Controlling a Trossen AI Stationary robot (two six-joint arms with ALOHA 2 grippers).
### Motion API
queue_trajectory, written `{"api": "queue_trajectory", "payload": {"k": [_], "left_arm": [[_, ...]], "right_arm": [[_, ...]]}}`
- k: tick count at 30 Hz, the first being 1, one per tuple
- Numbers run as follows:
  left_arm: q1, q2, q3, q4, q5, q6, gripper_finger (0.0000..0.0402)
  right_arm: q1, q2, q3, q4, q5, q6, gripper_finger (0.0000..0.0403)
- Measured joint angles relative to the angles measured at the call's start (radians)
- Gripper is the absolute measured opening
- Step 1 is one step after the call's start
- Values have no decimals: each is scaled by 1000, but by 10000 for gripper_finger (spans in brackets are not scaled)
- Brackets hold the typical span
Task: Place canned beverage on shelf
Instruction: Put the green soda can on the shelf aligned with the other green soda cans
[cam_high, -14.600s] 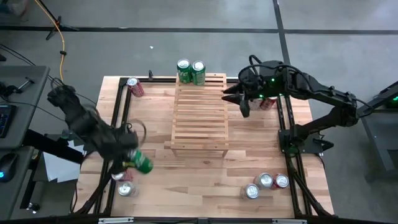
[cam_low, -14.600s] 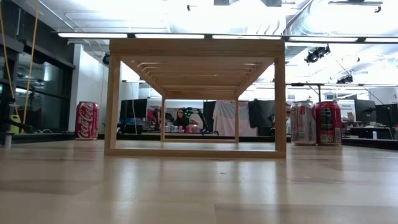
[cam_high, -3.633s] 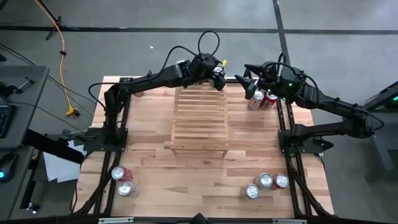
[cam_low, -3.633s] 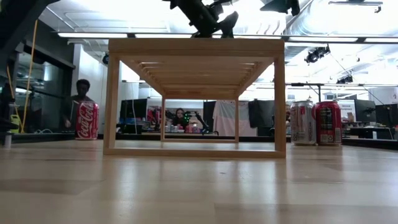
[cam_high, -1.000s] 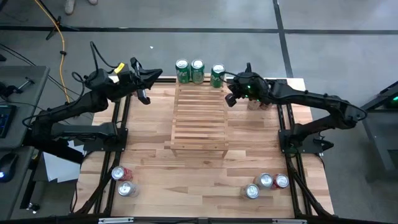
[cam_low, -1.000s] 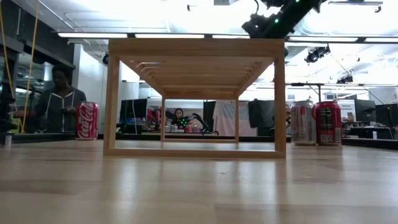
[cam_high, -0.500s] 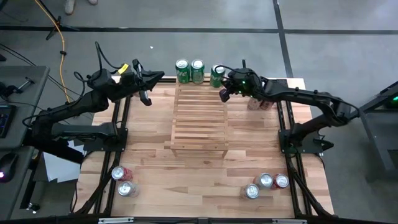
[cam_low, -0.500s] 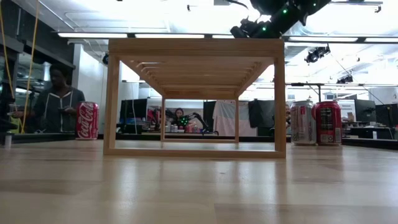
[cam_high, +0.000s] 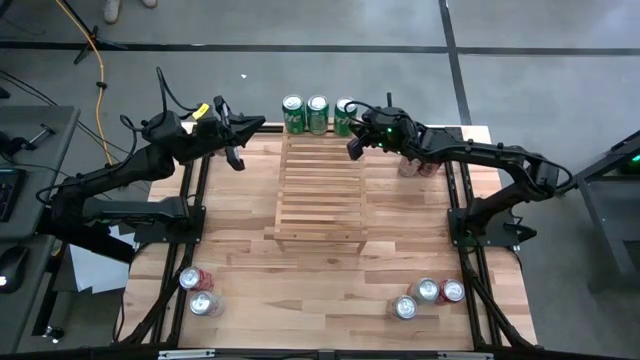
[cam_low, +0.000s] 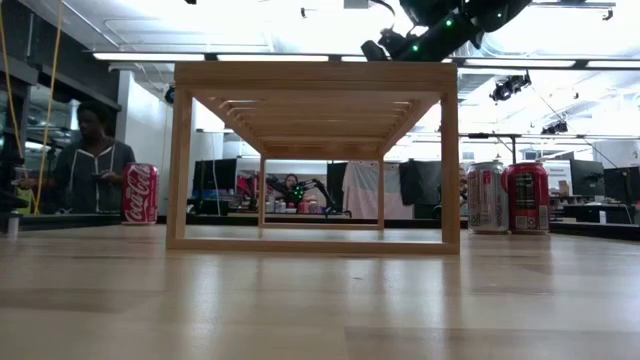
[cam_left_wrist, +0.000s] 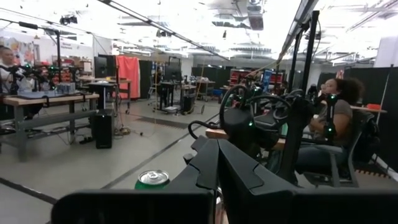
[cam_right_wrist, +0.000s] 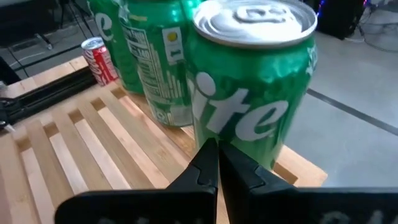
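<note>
Three green cans stand upright, long axes vertical, at the shelf's (cam_high: 321, 186) far edge; the nearest green can (cam_right_wrist: 254, 81) reads "ite". The right gripper (cam_right_wrist: 213, 163), fingers together, faces it. The left gripper (cam_high: 236, 152) waits closed high above the table's far left side.

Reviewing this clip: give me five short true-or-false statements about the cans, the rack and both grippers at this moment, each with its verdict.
1. Three green cans stand at the far end of the rack. True.
2. The right gripper is clamped around a green can. False: its fingers are shut on nothing, just in front of the nearest green can.
3. The left gripper is over the rack's middle. False: it is off the rack's left side, near the table's far left corner.
4. Three cans sit near the table's near right corner. True.
5. The red can in the low view lies on its side. False: it stands upright.
</note>
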Motion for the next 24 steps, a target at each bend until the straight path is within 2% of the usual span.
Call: {"api": "queue_trajectory", "payload": {"k": [6,10,16,19,24], "left_arm": [[0,0,0,0,-2,24,3],[0,0,0,-10,-2,25,3],[0,0,0,-75,-24,56,3],[0,8,0,-176,-127,85,3],[24,85,0,-322,-381,76,1]], "right_arm": [[0,0,0,24,-29,-13,0],[0,-5,0,-18,-31,-54,0],[-1,-6,0,-51,41,-73,0],[-2,-6,0,-52,89,-77,0],[-14,-6,0,-49,107,-76,0]]}}
